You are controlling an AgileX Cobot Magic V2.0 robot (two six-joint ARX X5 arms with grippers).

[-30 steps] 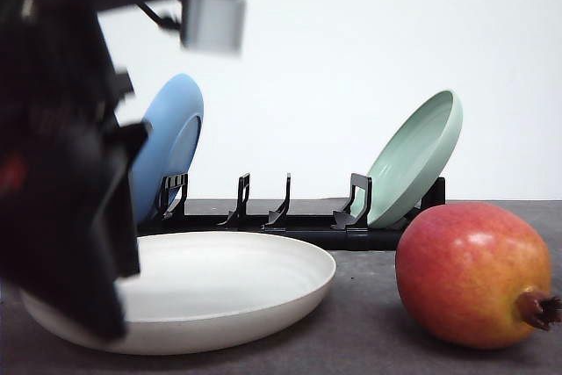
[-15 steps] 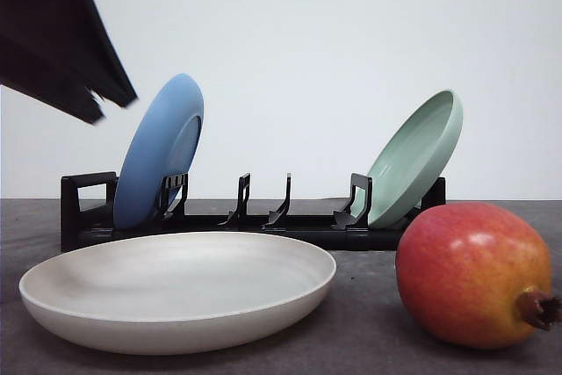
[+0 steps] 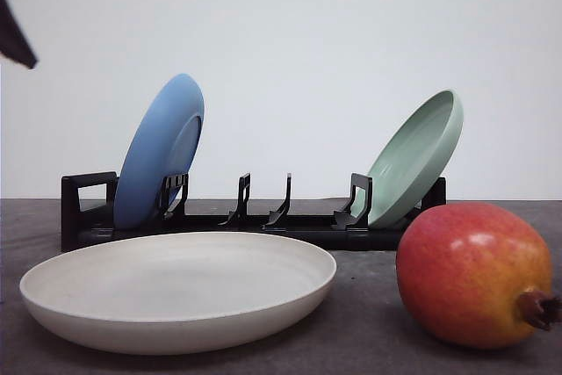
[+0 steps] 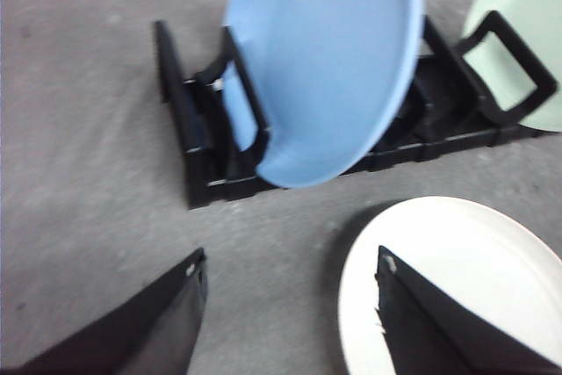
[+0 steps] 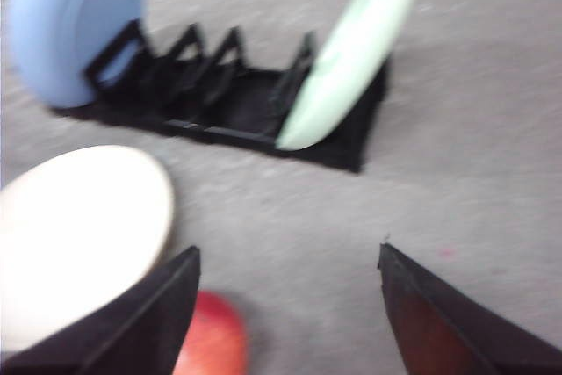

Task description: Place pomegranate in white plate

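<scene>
Left arm: a second ago it blocked the white plate in the front view; now only a dark sliver of it remains at the 10 o'clock edge, so it has lifted clear of the table.
Left gripper (image 4: 290,305): released, fingers spread wide, nothing between them (one finger overlaps the plate's edge in the wrist view).
Blue plate (image 3: 161,151): stands on edge at the left end of the black rack (image 3: 88,208); unmoved.
White plate (image 3: 176,292): lies flat and empty on the grey table (image 3: 360,331), in front of the rack; position unchanged over the last second.
Green plate (image 3: 417,155): leans in the rack's right end, at 12 o'clock from the fruit.
Pomegranate (image 3: 474,274): rests on the table at 3 o'clock from the white plate, apart from it, crown pointing right; not yet picked up.
Right gripper (image 5: 285,305): released, fingers wide apart, holding nothing; the fruit sits beside its left finger, not between the fingers.
Assessment: the plate is unobstructed and ready. The right arm appears best placed to take the fruit, but needs to centre over it first.
</scene>
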